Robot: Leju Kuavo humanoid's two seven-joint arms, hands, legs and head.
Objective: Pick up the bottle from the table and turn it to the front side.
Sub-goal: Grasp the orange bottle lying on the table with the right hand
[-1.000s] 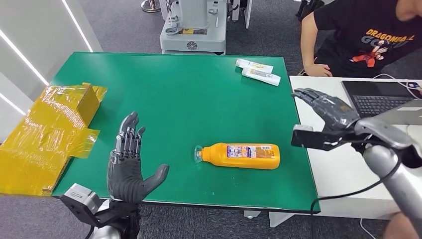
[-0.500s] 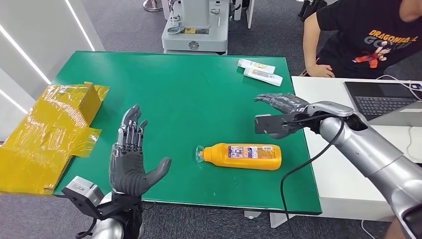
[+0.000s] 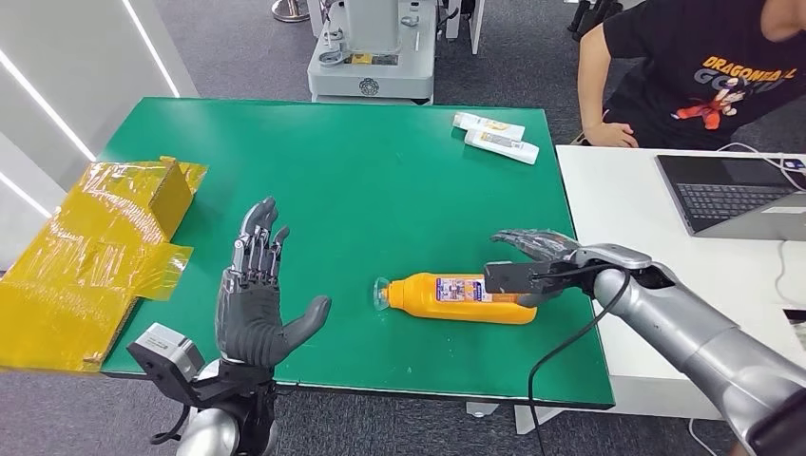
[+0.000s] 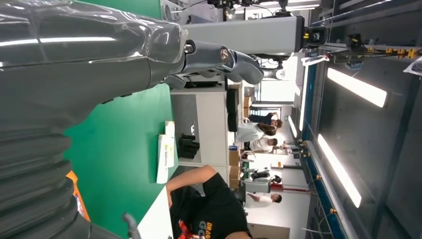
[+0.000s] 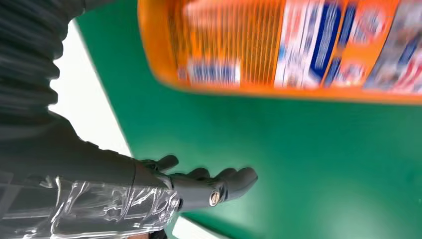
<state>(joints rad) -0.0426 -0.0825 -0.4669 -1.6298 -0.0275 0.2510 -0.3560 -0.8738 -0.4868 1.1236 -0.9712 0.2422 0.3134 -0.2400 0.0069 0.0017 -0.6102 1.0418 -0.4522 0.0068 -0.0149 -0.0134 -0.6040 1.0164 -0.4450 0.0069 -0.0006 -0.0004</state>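
Note:
An orange bottle point(image 3: 456, 297) with a printed label lies on its side on the green table point(image 3: 361, 190), clear cap toward my left. My right hand point(image 3: 532, 261) hovers just over the bottle's base end with fingers spread and holds nothing. In the right wrist view the bottle point(image 5: 298, 45) is blurred and close, and the hand's fingers point(image 5: 209, 191) stay apart from it above the green surface. My left hand point(image 3: 257, 294) is raised near the table's front edge, left of the bottle, palm open and empty. It looms large in the left wrist view point(image 4: 74, 64).
A yellow-wrapped box point(image 3: 95, 247) lies at the table's left edge. Two white tubes point(image 3: 494, 136) lie at the far right corner. A white table point(image 3: 637, 218) with a laptop point(image 3: 732, 190) stands to the right, with a person point(image 3: 703, 66) sitting behind it. A grey machine point(image 3: 371, 47) stands beyond the green table.
My right hand has swung left from over the white table and come down onto the bottle's base end. The bottle has not moved, and the left hand has barely shifted.

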